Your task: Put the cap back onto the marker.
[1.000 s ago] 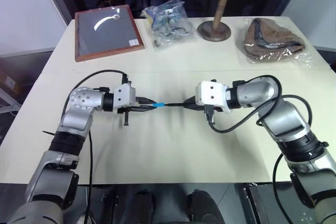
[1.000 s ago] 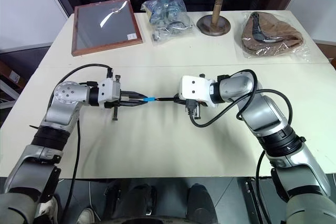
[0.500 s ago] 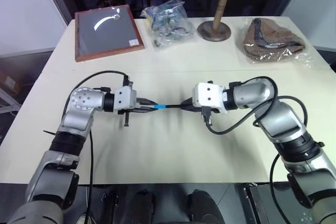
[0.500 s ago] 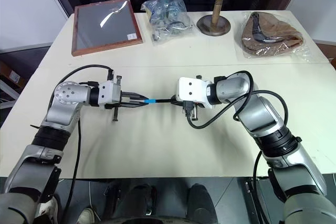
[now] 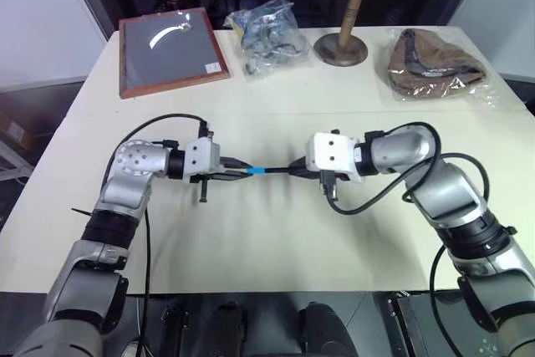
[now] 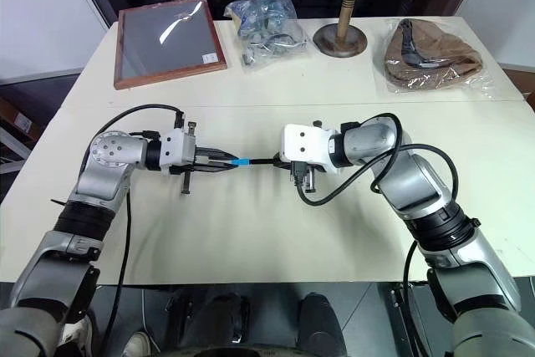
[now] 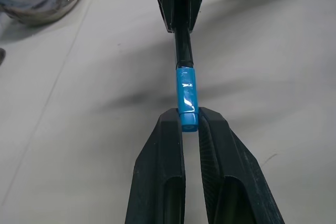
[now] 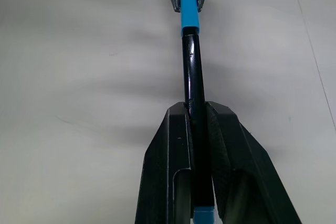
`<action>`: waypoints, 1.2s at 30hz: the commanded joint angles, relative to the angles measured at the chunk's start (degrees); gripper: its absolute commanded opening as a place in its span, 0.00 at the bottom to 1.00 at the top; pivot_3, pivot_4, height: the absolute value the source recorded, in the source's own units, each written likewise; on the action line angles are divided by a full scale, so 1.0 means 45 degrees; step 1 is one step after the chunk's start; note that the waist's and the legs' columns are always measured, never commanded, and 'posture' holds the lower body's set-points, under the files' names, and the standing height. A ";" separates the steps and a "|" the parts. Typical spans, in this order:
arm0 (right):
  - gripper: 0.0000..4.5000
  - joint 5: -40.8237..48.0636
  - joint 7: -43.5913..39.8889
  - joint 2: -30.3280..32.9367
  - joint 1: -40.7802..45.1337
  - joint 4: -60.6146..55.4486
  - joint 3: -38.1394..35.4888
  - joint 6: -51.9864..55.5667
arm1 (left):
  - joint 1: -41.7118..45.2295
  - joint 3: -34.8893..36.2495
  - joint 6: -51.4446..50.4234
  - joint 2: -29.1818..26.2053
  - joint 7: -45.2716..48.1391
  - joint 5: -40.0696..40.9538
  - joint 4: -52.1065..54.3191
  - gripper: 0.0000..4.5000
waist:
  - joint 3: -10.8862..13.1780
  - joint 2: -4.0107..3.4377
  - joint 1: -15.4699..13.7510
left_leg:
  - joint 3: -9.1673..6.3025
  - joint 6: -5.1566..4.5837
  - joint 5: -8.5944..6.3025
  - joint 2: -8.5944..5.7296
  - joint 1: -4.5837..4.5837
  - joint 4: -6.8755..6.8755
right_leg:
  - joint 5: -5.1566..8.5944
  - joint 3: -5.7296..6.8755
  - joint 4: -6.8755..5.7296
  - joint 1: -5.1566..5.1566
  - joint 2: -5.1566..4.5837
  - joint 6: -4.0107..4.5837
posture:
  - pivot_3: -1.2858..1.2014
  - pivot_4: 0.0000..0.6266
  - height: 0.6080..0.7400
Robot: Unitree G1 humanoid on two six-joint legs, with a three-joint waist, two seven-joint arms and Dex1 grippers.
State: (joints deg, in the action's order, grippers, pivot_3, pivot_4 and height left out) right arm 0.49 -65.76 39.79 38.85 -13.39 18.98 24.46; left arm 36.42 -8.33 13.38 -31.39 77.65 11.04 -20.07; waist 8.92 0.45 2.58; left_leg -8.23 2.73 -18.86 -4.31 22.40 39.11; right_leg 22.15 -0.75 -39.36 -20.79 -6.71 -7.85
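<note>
Left claw: you have it pinching the far end of the cap, held level above the worktop; its two black fingers sit close on either side of the blue tube.
Right claw: pressed together on the marker, gripping the black barrel well back from the tip, with a blue end showing behind the fingers.
Cap: just ahead of the left claw's fingertips, between the two claws, its open end touching the marker's front end. It looks slid on, but I cannot tell whether it is fully seated.
Marker: runs straight out from the right claw toward the left one, in line with the cap in both wrist views.
Step in hand: my reading is that you are pressing the cap home, near the end of the task.
How to do it well: keep both claws on one axis and push along that line only; any sideways drift would likely bend the joint or twist the cap out of its narrow pinch.
Grip caution: the left claw has hold of only the cap's end, so push gently and steadily.
Release: let the left claw go first, once the cap stops advancing.
</note>
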 commanded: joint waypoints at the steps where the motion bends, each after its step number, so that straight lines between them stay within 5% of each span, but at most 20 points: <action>1: 0.00 0.0113 -0.0100 -0.0335 0.0398 -0.1056 0.0285 -0.0554 | 0.0159 -0.0057 0.0135 0.0186 0.0045 0.0280 0.0480 0.01 | 0.0000 0.0000 0.0001 | 0.0000 0.0000 0.0000 0.0000 0.0000 0.0000 | 0.0000 0.0000 -0.0002 -0.0001 0.0000 0.0000 | 0.52 0.24 1.00; 11: 0.00 0.0228 -0.0257 -0.0588 0.0374 -0.1142 0.0351 -0.0196 | 0.0423 -0.0212 0.2621 0.0275 0.0142 -0.0318 -0.0483 0.01 | 0.0000 0.0000 -0.0006 | 0.0001 0.0000 0.0000 0.0000 0.0000 0.0001 | 0.0000 0.0001 -0.0001 -0.0001 -0.0001 0.0000 | 0.52 0.24 1.00; 24: 0.00 -0.0162 -0.0140 -0.0830 0.0583 -0.1132 0.0452 -0.0462 | 0.0306 -0.0027 -0.0041 0.0443 0.0058 0.0365 0.0391 0.01 | 0.0000 0.0000 0.0010 | 0.0001 0.0000 0.0000 0.0000 0.0000 0.0001 | 0.0000 0.0001 -0.0014 -0.0011 -0.0001 0.0000 | 0.52 0.24 1.00; 36: 0.00 -0.0263 -0.0188 -0.1037 0.0419 -0.1225 0.0662 -0.0477 | 0.0344 -0.0036 0.0724 0.0629 0.0009 0.0217 0.0473 0.01 | 0.0000 0.0000 0.0002 | 0.0001 0.0000 0.0000 -0.0001 0.0000 0.0002 | 0.0000 0.0001 -0.0017 -0.0011 -0.0001 0.0000 | 0.52 0.24 1.00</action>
State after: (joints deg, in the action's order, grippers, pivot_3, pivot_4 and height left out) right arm -2.86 -66.14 37.93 39.51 -14.17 20.07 24.71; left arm 36.74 -7.85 14.67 -30.76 78.30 10.53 -20.89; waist 8.92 0.45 2.59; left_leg -8.22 2.73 -18.86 -4.32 22.40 39.12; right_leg 22.15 -0.75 -39.43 -20.84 -6.72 -7.85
